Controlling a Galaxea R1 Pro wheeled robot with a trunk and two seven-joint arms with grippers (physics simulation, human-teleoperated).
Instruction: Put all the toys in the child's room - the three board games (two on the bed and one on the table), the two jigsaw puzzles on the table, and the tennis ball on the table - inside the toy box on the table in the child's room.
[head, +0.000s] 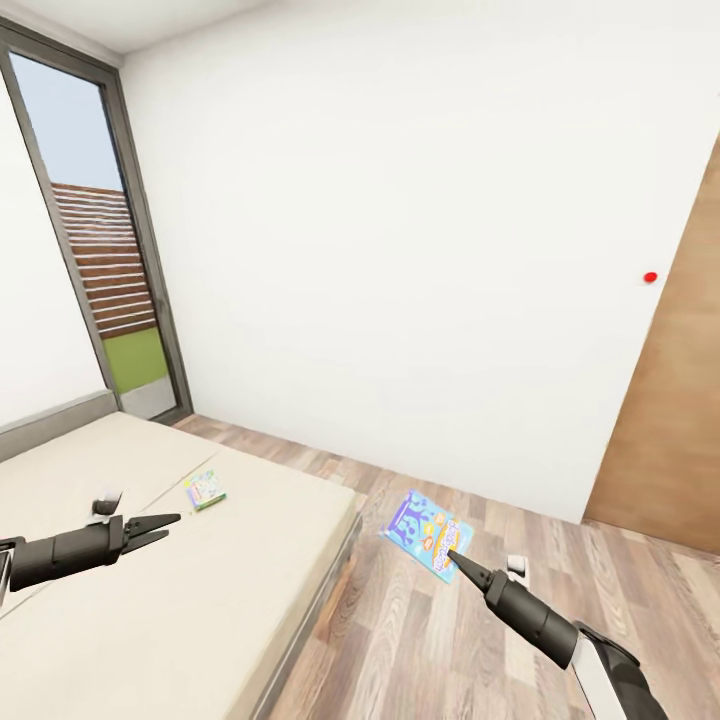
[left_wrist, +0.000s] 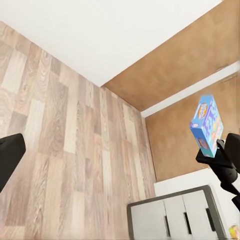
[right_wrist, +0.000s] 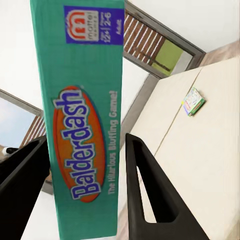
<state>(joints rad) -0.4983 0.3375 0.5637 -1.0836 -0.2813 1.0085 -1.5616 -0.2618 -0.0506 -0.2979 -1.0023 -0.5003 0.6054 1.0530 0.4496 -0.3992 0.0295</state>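
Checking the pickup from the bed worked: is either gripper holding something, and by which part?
The right gripper holds the blue board game, fingers on its narrow Balderdash-printed edge. The left gripper holds nothing.

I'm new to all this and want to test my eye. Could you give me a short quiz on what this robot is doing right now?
1. True or false: the right gripper is shut on the blue game box.
2. Where does the pale green-edged game box lie? A) on the bed B) on the wooden floor C) in the left gripper
3. Fill in: the name printed on the held box's teal edge is ____.

Key: 1 true; 2 A; 3 Balderdash.
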